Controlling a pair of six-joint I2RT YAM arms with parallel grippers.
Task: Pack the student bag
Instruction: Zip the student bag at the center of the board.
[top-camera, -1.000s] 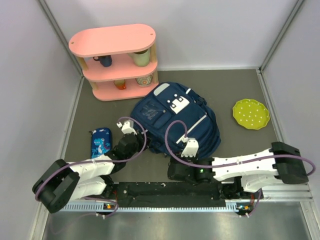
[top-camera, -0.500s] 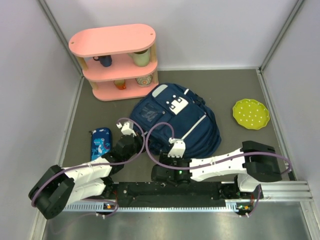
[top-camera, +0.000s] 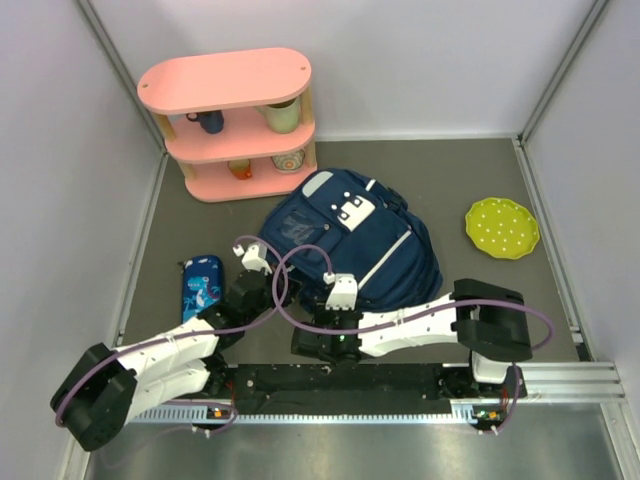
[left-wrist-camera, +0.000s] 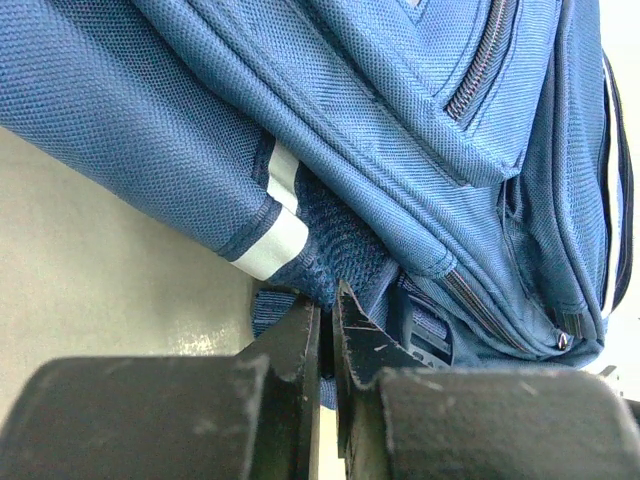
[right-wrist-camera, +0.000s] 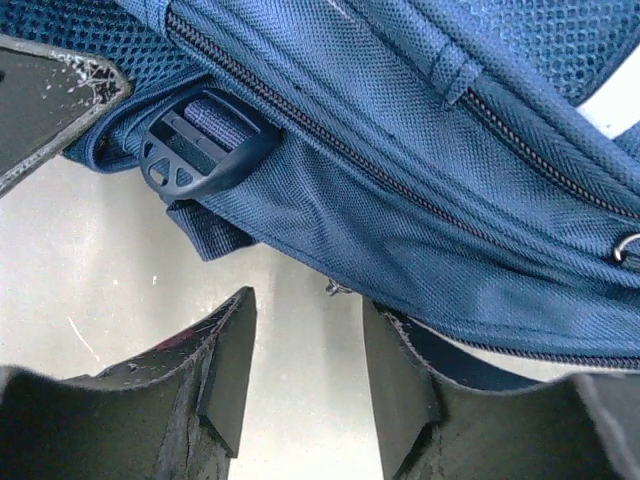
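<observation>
While student bag (top-camera: 350, 240) lies flat on table (top-camera: 480, 290), just in front of pink shelf (top-camera: 225, 85), both grippers sit at its hem on side away from shelf. Left gripper (left-wrist-camera: 327, 300): fingers all but together at mesh edge; fabric caught or not, cannot tell. Right gripper (right-wrist-camera: 305, 300): fingers moderately apart, empty, just short of hem near black buckle (right-wrist-camera: 200, 150). Risk: thin pinch slips off mesh, or pull drags whole bag instead of opening it, since zips in view look closed.
</observation>
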